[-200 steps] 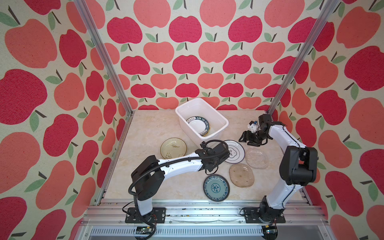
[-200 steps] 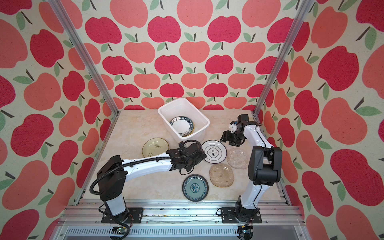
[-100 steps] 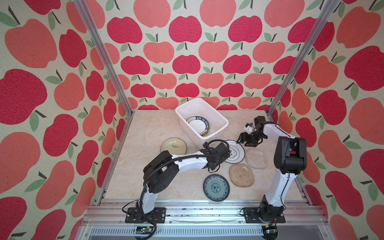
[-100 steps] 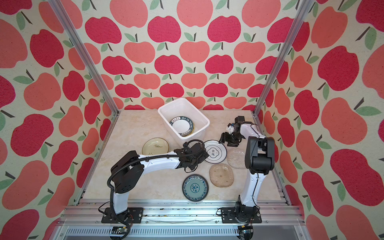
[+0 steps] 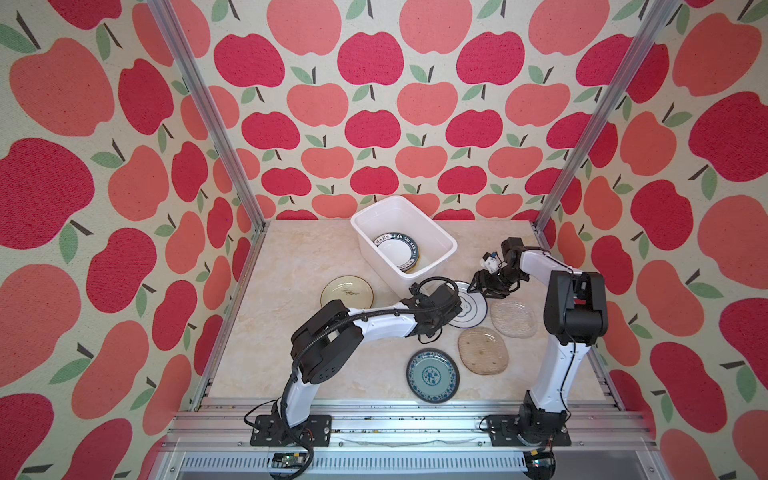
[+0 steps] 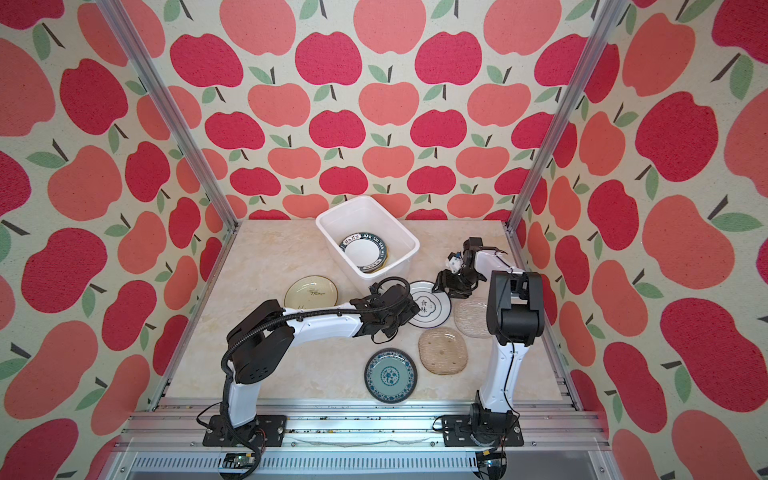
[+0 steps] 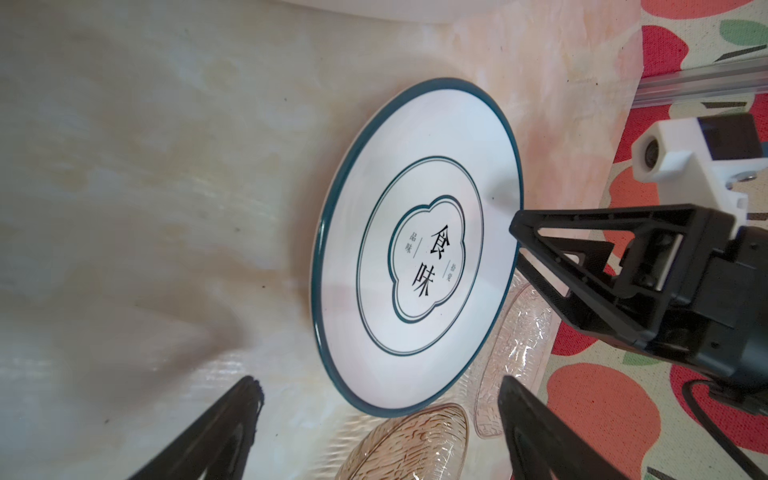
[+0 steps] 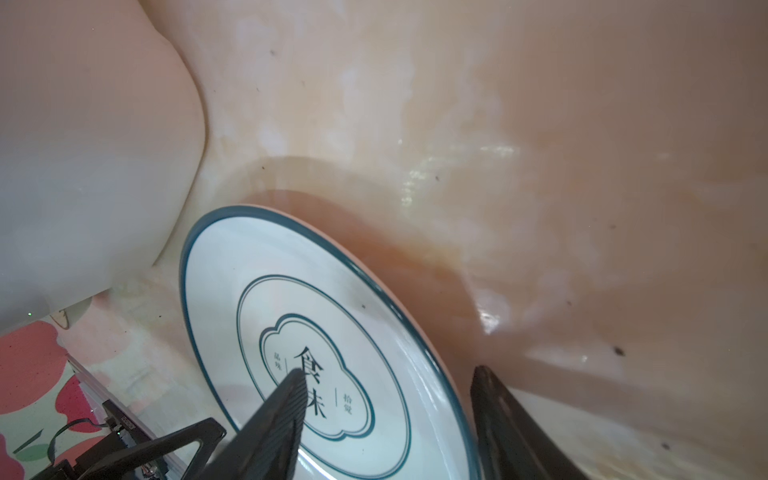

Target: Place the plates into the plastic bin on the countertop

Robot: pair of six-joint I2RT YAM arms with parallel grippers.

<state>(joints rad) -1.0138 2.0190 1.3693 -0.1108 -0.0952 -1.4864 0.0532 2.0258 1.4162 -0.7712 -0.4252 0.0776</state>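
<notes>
A white plate with a teal rim (image 5: pixel 473 309) (image 6: pixel 432 309) lies on the countertop (image 5: pixel 291 270) just in front of the plastic bin (image 5: pixel 432 270) (image 6: pixel 399 266). The bin holds white plates with dark lettered rims (image 5: pixel 395 251). My left gripper (image 5: pixel 456 308) (image 7: pixel 378 386) is open at the plate's (image 7: pixel 415 245) near-left edge, nothing between its fingers. My right gripper (image 5: pixel 478 287) (image 8: pixel 386 372) is open and straddles the plate's (image 8: pixel 332 316) far rim, one finger over its face, the other outside it.
Other plates lie on the countertop: a cream one (image 5: pixel 347 293) to the left, a clear glass one (image 5: pixel 513 318), an amber oval one (image 5: pixel 483 350) and a blue-patterned one (image 5: pixel 432 375). The glass plate (image 7: pixel 511 345) touches the white plate's edge. Aluminium rails and apple-print walls enclose the space.
My right gripper has come down and leftward from beside the bin onto the white plate's far rim. The left arm has folded closer, its gripper staying at the plate. Both jaws have narrowed a little.
</notes>
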